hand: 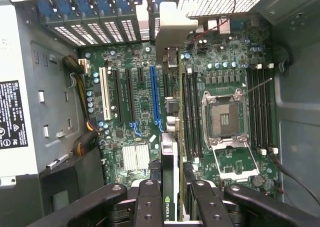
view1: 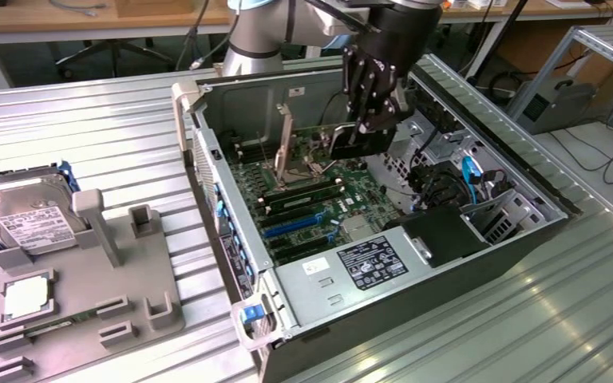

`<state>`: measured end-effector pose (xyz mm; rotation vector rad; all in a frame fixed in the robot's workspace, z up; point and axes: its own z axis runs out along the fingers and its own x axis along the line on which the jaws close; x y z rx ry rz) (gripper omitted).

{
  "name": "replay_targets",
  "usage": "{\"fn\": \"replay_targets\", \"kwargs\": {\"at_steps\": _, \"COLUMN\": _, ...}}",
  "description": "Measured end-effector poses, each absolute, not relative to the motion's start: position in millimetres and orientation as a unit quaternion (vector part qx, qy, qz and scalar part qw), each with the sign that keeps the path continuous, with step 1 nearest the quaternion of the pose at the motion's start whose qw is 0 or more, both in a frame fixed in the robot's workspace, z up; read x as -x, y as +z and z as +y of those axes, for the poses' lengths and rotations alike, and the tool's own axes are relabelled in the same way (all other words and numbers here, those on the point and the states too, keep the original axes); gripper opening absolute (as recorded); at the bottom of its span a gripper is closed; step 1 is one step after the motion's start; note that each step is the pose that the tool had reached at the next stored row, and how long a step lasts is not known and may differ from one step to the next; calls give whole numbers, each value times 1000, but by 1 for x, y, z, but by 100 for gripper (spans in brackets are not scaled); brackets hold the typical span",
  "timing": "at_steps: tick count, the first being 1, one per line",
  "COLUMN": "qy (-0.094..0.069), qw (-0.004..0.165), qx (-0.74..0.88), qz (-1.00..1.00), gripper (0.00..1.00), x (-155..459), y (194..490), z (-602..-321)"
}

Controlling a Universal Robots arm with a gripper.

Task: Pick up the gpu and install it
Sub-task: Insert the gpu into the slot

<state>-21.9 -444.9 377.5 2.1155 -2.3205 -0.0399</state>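
At nine o'clock of the open computer case (view1: 224, 104), the parts tray (view1: 125, 263) carries a hard drive (view1: 29, 219) — untouched. Inside the case the gripper (view1: 376, 120) is easing open on the gpu (view1: 354, 145), which it holds on edge above the motherboard (view1: 306, 199), toward one o'clock of the board. In the wrist view the card's bracket end faces the rear slot covers (hand: 95, 32), and the long blue slot (hand: 155, 94) lies just beside the card's line, not under it. Judgement: the step is release — card upright, edge parallel to the slot, bracket clear of the rear wall, grip easing.
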Motion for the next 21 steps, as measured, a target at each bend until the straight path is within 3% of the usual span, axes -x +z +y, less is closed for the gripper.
{"fn": "replay_targets", "kwargs": {"at_steps": 21, "qy": -10, "qw": -2, "qx": -676, "qz": -736, "gripper": 27, "x": 31, "y": 344, "z": -445}}
